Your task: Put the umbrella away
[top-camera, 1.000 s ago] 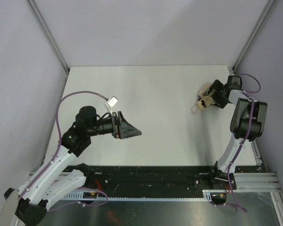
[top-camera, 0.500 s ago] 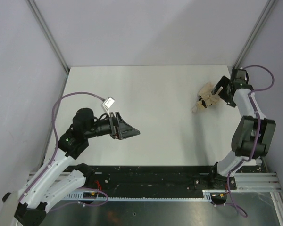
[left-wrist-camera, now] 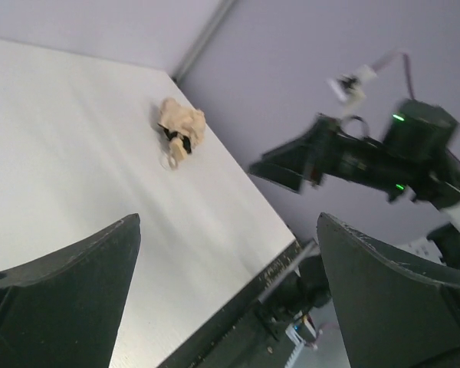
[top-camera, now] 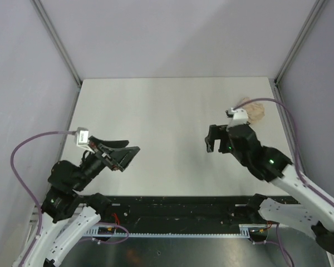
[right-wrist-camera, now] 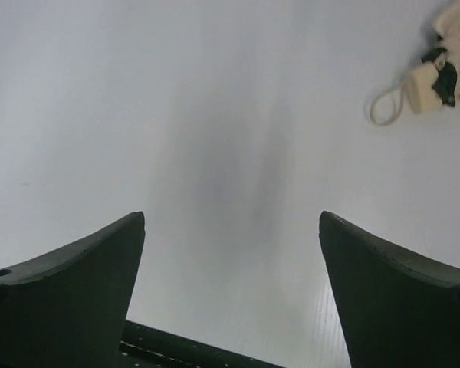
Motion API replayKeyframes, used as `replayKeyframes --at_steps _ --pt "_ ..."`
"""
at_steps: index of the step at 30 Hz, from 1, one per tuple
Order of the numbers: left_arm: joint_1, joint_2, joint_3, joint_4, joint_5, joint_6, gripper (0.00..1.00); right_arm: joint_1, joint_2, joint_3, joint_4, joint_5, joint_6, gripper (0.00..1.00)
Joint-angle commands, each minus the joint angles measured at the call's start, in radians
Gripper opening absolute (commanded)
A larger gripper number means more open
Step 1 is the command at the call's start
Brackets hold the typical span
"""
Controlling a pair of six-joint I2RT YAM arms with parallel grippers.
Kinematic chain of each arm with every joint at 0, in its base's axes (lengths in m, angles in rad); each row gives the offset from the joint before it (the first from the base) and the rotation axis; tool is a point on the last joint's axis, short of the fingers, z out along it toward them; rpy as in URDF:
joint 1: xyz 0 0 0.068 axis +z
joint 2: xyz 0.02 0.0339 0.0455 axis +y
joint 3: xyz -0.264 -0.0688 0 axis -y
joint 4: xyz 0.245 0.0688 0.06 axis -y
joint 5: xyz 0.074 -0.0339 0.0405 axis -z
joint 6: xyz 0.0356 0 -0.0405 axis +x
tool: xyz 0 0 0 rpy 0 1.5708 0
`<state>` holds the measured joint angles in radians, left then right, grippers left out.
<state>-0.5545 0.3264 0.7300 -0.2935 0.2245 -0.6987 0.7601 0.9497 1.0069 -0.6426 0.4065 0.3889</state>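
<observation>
Black-and-white arms [top-camera: 300,186], purple cables [top-camera: 284,117], seemingly small green indicator lights [top-camera: 271,162].

Left fingers [left-wrist-camera: 61,307] spread wide, bundled umbrella [left-wrist-camera: 181,129] on white table [left-wrist-camera: 69,161], right arm [left-wrist-camera: 418,146] beyond

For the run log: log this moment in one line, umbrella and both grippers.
umbrella: bundled, far right of table, untouched | left gripper: open, empty | right gripper: open, empty

Checked all three views: no readable text, label, brand, number or sign anywhere; I can make out nothing legible from my end.
</observation>
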Motion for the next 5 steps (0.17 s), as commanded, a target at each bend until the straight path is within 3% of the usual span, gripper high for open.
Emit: replayKeyframes --at_steps 1,5 --pt "-0.005 -0.108 -0.039 0.033 -0.163 0.04 0.99 0.111 -0.207 -0.013 0.03 0.119 0.002 0.99" --pt "-0.005 -0.203 -0.045 0.035 -0.235 0.062 0.99 0.15 -0.38 -0.029 0.045 0.12 -0.008 0.99"
